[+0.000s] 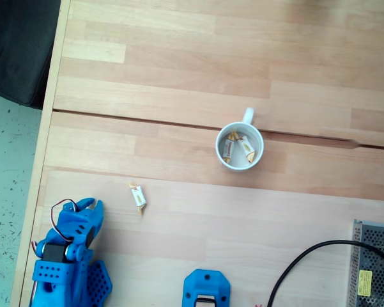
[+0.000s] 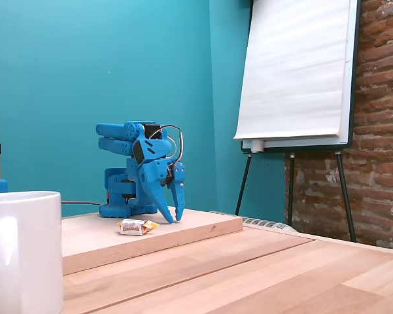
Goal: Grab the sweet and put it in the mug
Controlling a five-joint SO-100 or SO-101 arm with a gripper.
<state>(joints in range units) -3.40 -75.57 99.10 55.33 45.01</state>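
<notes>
A cream-wrapped sweet (image 1: pixel 138 197) lies on the wood, well apart from the upright white mug (image 1: pixel 225 158).

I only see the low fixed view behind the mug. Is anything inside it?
Observer: Yes. In a fixed view from above, the mug holds two wrapped sweets.
Operator: Where does its handle point?
Observer: The handle points toward that picture's top edge.
Operator: And the loose sweet against the gripper?
Observer: From above, the sweet lies to the right of the gripper, apart from it, with bare wood between them.
</notes>
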